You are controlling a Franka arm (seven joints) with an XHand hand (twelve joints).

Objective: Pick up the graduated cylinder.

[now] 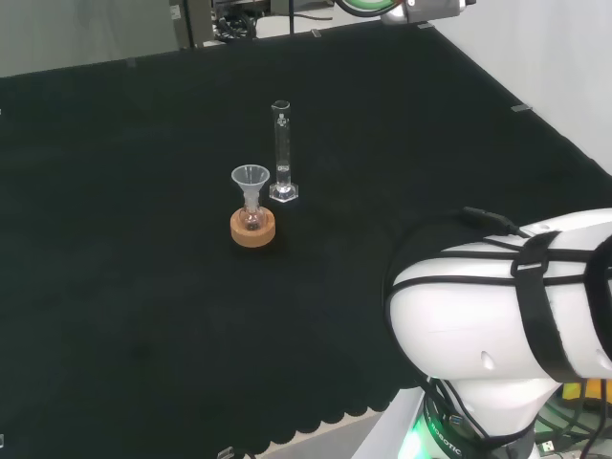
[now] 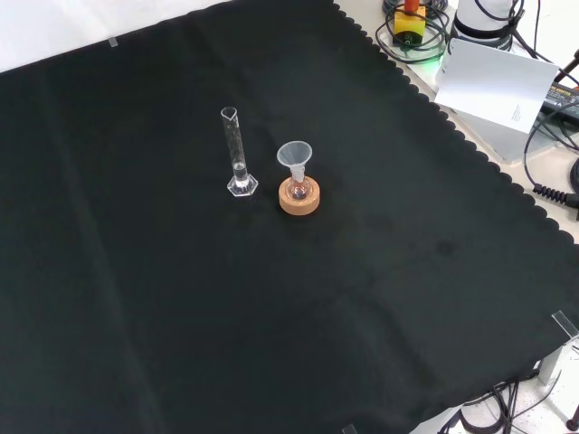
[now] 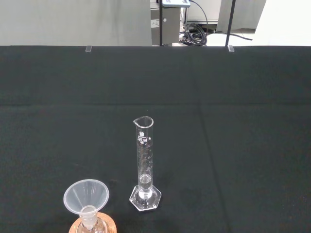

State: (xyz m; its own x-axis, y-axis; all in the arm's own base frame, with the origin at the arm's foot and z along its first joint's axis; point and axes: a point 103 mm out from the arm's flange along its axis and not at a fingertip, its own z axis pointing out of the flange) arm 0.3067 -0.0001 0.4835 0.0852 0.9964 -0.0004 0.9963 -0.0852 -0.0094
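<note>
Near the middle of the black cloth that covers the surface, in the head view, two pieces of clear ware stand close together. To the left is a small flask seated in a cork ring stand, with a clear funnel set upright in its neck. Just beside it, to the right and a little farther off, the graduated cylinder stands upright on its hexagonal foot, apart from the cork ring and taller than the funnel. At the right of that view the arm's big white link rises in the foreground, wrapped with black straps.

From the front view the order is the other way round: the graduated cylinder is on the left, its pouring lip at the top, and the funnel over the cork ring stand is on the right, slightly nearer the camera.

Seen from the wrist view, the funnel and the graduated cylinder stand side by side, the cylinder's printed scale facing the camera. Whether the robot hand's fingers are apart or together I cannot tell.
</note>
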